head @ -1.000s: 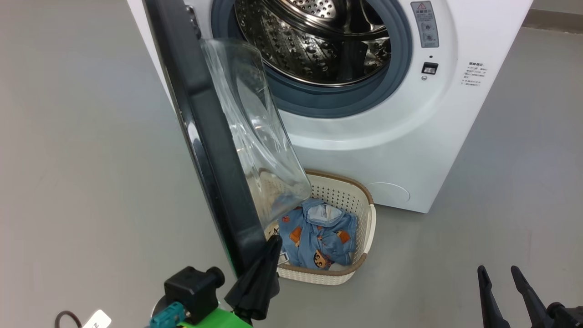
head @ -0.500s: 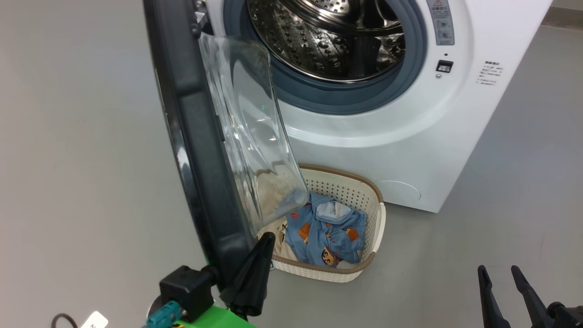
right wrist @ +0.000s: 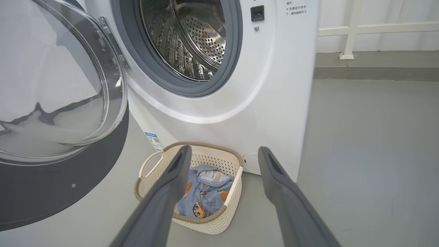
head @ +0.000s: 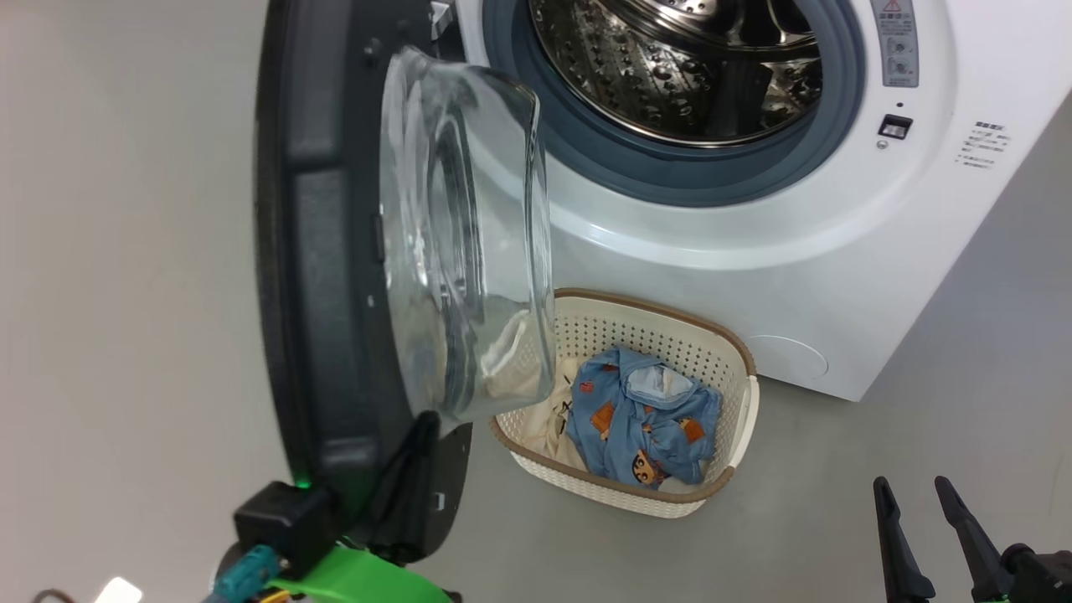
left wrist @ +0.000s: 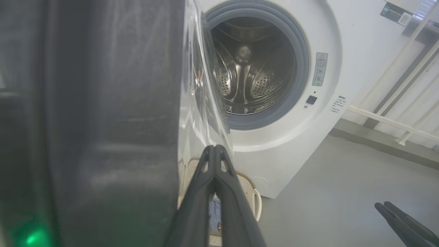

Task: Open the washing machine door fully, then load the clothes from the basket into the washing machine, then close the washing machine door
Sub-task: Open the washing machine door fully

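Note:
The washing machine door [head: 318, 251] stands swung out to the left, black, with its clear glass bowl [head: 465, 243] facing the steel drum [head: 687, 67]. My left gripper [head: 425, 423] is shut with nothing in it, its fingers lying against the door's [left wrist: 103, 120] inner lower rim just under the bowl. The basket [head: 670, 494] sits on the floor in front of the washing machine [head: 754, 251], holding light-blue printed clothes [head: 645, 419] and a cream garment [head: 548, 419]. My right gripper [right wrist: 224, 151] hangs open and empty, back from the basket [right wrist: 192, 219] and clothes [right wrist: 205, 195].
Grey floor [head: 963, 402] spreads wide to the right of the machine. A white railing [right wrist: 349, 31] runs along the wall behind it. A blue label [right wrist: 152, 139] marks the machine's lower corner beside the basket's white handle [right wrist: 149, 164].
The door has swung further open to the left, showing more of its inner face, with my shut left gripper staying against its lower rim. The head camera has shifted too. The right gripper stays open.

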`<state>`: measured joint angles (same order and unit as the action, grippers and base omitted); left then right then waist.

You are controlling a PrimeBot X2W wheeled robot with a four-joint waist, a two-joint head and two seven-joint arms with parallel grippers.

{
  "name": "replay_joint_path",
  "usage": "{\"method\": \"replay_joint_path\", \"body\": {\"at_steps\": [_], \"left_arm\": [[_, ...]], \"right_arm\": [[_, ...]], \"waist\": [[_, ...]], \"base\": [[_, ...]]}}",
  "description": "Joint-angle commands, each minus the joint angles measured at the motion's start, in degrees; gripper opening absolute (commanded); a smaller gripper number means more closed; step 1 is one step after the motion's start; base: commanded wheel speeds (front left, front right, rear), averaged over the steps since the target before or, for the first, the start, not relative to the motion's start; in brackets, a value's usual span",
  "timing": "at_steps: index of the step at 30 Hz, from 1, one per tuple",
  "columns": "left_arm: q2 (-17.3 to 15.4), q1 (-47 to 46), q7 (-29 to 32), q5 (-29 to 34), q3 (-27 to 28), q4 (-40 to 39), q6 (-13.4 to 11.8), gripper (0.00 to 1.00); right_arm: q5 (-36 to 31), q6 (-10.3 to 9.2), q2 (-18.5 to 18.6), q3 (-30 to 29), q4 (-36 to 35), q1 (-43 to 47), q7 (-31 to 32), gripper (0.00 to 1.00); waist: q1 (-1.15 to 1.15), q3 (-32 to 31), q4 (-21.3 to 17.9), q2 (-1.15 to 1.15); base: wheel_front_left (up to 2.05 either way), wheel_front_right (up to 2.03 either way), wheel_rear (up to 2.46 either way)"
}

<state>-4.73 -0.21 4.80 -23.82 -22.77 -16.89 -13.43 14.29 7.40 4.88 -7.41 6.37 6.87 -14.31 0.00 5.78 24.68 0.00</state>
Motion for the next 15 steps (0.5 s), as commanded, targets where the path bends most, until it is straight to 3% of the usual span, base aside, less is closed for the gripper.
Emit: {"method": "replay_joint_path", "body": {"at_steps": [1,15], "left_arm": [[-1.3,-1.5,-1.0,0.4,3.9,-0.9,-1.1,0.00],[-3.1,-3.3,-5.9,-2.4,13.5,8.9,-3.2,0.00]], "right_arm": [[0.7,0.09,1.0,1.6,-1.2,-1.5,-0.7,1.00],[0.7,0.09,1.8,1.9,-1.3,-0.8,-0.7,1.00]], "waist": [[0.00,0.2,0.6,0.00],[0.00,0.5,1.9,0.00]], "base": [[0.00,0.00,0.00],[0.00,0.00,0.00]]}}
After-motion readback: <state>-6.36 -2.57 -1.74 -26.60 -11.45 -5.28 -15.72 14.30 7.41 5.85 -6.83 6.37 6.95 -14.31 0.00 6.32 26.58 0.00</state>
